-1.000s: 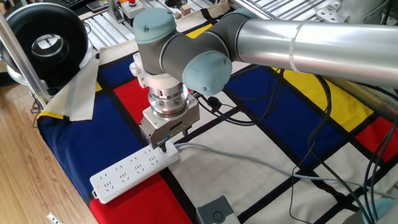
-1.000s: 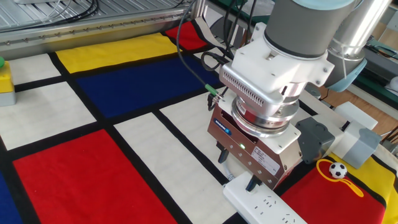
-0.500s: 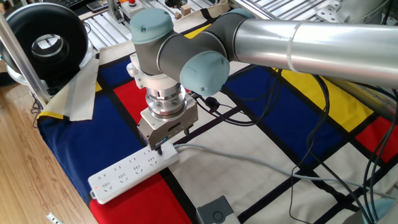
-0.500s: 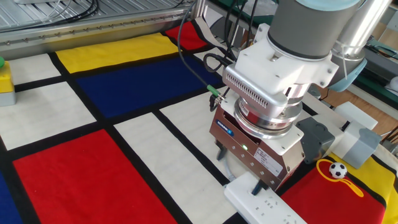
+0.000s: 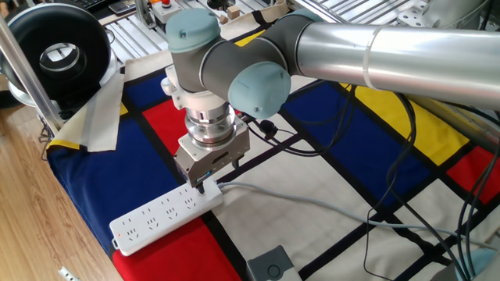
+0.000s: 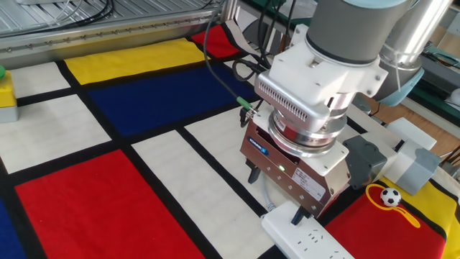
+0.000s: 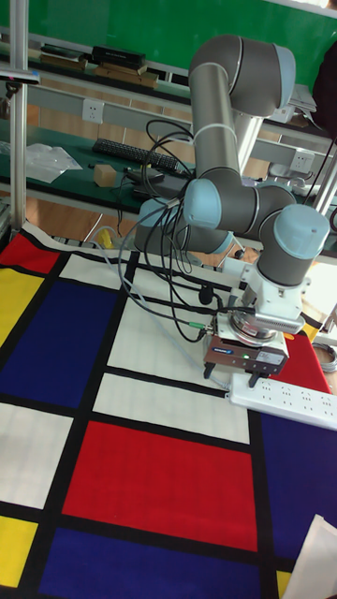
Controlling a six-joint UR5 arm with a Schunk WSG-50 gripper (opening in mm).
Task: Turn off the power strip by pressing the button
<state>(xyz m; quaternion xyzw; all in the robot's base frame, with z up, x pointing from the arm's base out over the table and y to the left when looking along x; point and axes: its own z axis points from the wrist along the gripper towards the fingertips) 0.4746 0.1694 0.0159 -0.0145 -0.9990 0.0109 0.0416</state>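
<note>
The white power strip [image 5: 160,220] [image 6: 310,235] [image 7: 288,397] lies near the table's front edge, on the line between a red and a blue patch. Its pale grey cord [image 5: 297,201] runs off to the right. My gripper [image 5: 203,183] [image 6: 274,194] [image 7: 232,375] points straight down over the strip's cord end. It is open, with its two dark fingers well apart. One fingertip [image 6: 295,213] rests on the top of the strip at that end. The other fingertip [image 6: 253,175] hangs beside the strip above the cloth. The button is hidden under the finger and gripper body.
A small grey box [image 5: 272,267] [image 6: 365,162] sits close by the strip. A yellow box with a green button [image 6: 6,92] stands far left. A football toy [image 6: 390,196], white blocks [image 6: 415,164], a folded cloth [image 5: 98,117] and black cables [image 5: 312,148] lie around.
The gripper has stayed at the strip's cord end, shifting only slightly sideways and back. The strip has slid a little toward the table's front edge.
</note>
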